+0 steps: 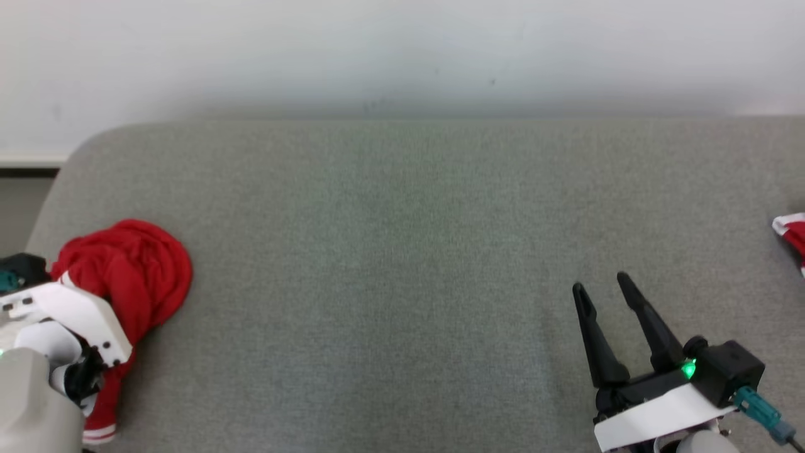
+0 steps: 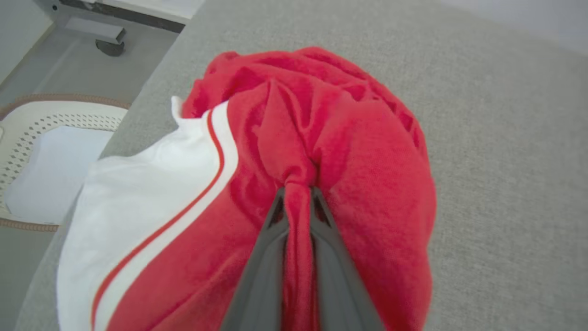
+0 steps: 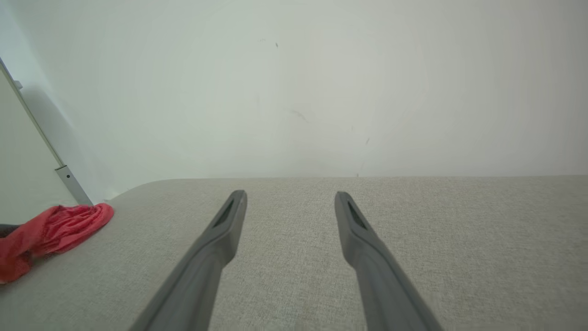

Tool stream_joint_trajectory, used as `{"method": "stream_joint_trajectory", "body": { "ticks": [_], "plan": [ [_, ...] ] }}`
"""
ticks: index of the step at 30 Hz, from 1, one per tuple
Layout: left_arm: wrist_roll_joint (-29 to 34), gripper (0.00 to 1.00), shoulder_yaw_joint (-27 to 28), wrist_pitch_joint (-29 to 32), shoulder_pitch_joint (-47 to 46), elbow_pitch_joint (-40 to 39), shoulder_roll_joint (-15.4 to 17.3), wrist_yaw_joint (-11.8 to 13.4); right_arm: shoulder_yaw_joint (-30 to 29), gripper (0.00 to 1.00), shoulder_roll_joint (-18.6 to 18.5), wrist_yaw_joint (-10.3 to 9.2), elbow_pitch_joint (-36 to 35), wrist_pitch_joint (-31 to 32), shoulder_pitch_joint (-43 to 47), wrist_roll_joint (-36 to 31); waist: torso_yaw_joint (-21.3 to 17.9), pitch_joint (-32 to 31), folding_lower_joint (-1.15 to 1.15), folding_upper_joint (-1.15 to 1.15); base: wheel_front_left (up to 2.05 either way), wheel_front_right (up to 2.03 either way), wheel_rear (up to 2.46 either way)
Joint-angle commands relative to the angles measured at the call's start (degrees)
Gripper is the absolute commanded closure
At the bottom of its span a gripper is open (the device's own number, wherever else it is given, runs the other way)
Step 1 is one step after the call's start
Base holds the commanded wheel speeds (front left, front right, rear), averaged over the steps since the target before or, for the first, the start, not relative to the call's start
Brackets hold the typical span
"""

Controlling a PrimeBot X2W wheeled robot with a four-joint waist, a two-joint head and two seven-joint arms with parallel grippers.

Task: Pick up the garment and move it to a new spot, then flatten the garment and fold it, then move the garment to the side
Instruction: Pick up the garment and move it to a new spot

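Garment (image 2: 367, 184) red, white-trimmed, pinched in left pincer (image 2: 297, 193); right pincer (image 3: 290, 196) spread apart.

Red garment (image 1: 135, 270) with a white panel and a thin red stripe, crumpled in a rounded heap, lying at the left end of the grey table (image 1: 402, 251), one ridge of cloth pinched between the fingers of the left tool (image 2: 297, 193)

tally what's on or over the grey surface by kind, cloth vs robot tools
cloth items: 2 (red garment, red and white cloth at the right edge)
tools: 2 (left tool shut on the garment, right tool open)
total: 4
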Motion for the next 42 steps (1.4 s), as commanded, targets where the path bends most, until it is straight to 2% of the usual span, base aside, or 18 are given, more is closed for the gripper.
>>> {"method": "stream_joint_trajectory", "body": {
  "ticks": [1,6,12,18,26,29,33,38,42],
  "plan": [
    [0.74,1.0,-0.76,-0.93,-0.06,-0.92,0.71,-0.17,-0.07,0.0,0.15,-0.11,0.28,-0.15,1.0,0.51,-0.04,-2.92,-0.01,0.0,0.0,0.0,0.0],
    [-0.68,1.0,-7.58,-2.08,-0.53,-7.56,0.26,-0.2,-0.23,0.0,0.82,-0.12,0.77,-0.14,3.3,0.73,-0.51,-6.86,-0.01,0.0,0.0,0.0,0.0],
    [-4.82,1.0,-15.12,-0.94,1.43,-19.34,0.84,-0.12,-1.18,0.0,0.62,-0.12,0.59,-0.14,5.46,0.48,-2.83,-10.32,-0.01,0.0,0.0,0.0,0.0],
    [-10.99,1.0,-19.28,0.23,3.8,-33.63,-0.07,-0.12,-1.87,0.0,-0.05,-0.11,-0.23,-0.14,5.84,0.07,-6.73,-11.04,-0.01,0.0,0.0,0.0,0.0],
    [-13.66,1.0,-22.62,0.59,7.81,-46.97,-3.29,0.19,-2.78,0.0,-1.16,-0.12,-0.29,-0.08,5.96,0.0,-12.86,-10.57,-0.01,0.0,0.0,0.0,0.0],
    [-12.41,1.0,-24.26,-0.38,9.49,-48.45,-4.78,0.92,-2.45,0.0,-1.45,-0.12,-0.32,-0.07,5.47,0.11,-15.22,-10.0,-0.01,0.0,0.0,0.0,0.0],
    [-11.92,1.0,-25.91,-3.33,11.52,-46.33,-7.47,1.58,-1.82,0.0,-1.67,-0.12,-0.29,-0.07,4.71,0.33,-18.09,-9.03,-0.01,0.0,0.0,0.0,0.0],
    [-10.39,1.0,-27.91,-9.16,13.33,-38.63,-10.77,2.11,-0.63,0.0,-1.96,-0.12,0.09,-0.07,3.94,0.73,-21.08,-7.56,-0.01,0.0,0.0,0.0,0.0],
    [-9.96,1.0,-30.22,-13.47,13.33,-30.61,-13.43,1.23,0.1,0.0,-1.9,-0.12,0.45,-0.07,3.31,1.11,-22.49,-6.69,-0.01,0.0,0.0,0.0,0.0]
  ]
}}
